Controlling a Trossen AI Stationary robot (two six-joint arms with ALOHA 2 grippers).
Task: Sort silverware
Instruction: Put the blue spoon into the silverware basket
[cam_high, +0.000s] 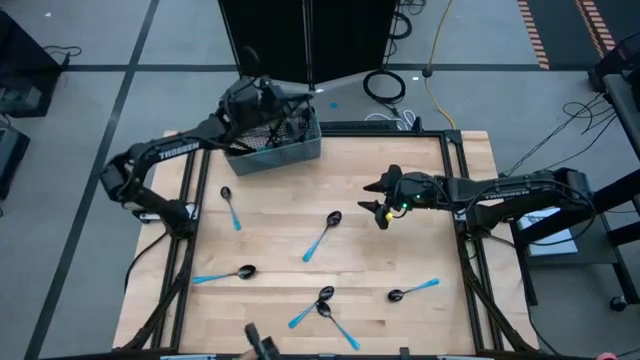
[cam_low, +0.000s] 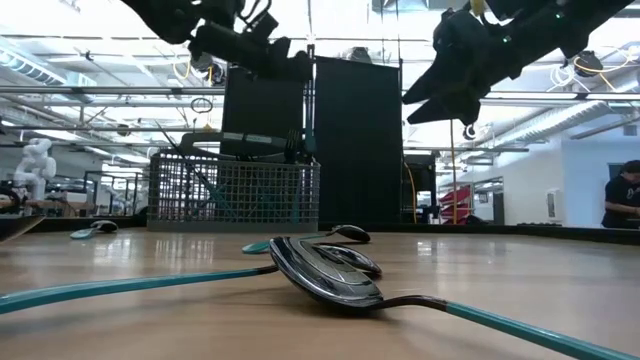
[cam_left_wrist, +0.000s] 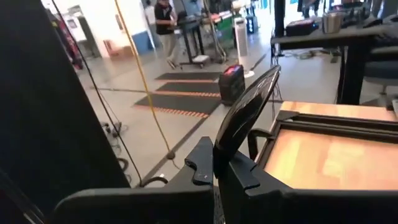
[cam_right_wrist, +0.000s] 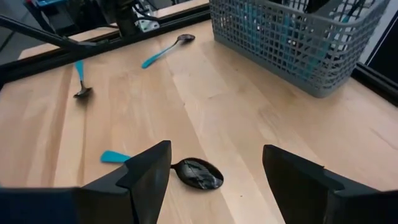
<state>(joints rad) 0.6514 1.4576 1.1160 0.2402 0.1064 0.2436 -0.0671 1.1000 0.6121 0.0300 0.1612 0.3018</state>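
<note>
Several spoons with light-blue handles and dark heads lie flat on the wooden table: one near the left side, one in the middle, others nearer the front, and two crossed. My left gripper is up over the grey mesh basket at the far left, shut on a spoon. My right gripper hovers open above the table's right half; in its wrist view a spoon lies below, between its fingers, untouched. My left gripper pinches the spoon between its two fingers at the narrow lower end of the dark head. The head stands out beyond the fingertips. The handle is hidden behind the gripper. The spoon is lifted clear, over the basket.
The basket holds more blue-handled pieces and stands at the table's far edge. A black frame rail runs along the table's edges. Bare wood lies between the spoons. A person stands far off in the room.
</note>
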